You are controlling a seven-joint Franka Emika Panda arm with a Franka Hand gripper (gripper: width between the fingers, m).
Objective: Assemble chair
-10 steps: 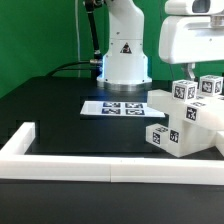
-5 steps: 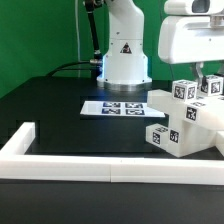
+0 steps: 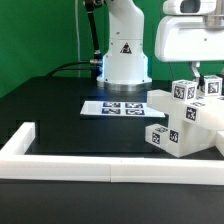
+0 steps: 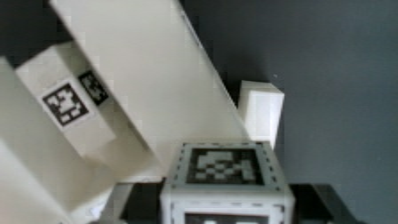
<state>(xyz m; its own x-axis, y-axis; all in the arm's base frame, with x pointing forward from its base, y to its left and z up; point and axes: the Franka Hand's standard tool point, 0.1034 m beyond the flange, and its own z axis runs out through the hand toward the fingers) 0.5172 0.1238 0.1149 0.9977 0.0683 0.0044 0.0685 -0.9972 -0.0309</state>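
The gripper [image 3: 197, 72] hangs at the exterior view's right, just over the chair [image 3: 185, 118], which stands on the black table [image 3: 60, 110] as a cluster of white blocks with black-and-white tags. In the wrist view the two dark fingers [image 4: 320, 200] press from both sides on a white cube [image 4: 226, 182] whose faces carry tags, so the tool is pinching this cube. Beside the cube, the wrist view shows long white slabs of the chair leaning across, one with a tag on its side, and a small white block [image 4: 263, 108] near them on the dark surface.

The marker board [image 3: 115, 106] lies flat on the table, just beside the chair and in front of the white robot base [image 3: 124, 55]. The long white border rail [image 3: 90, 167] runs along the near edge of the table, with a short arm turning back at the exterior view's left. A green wall [image 3: 40, 35] stands behind.
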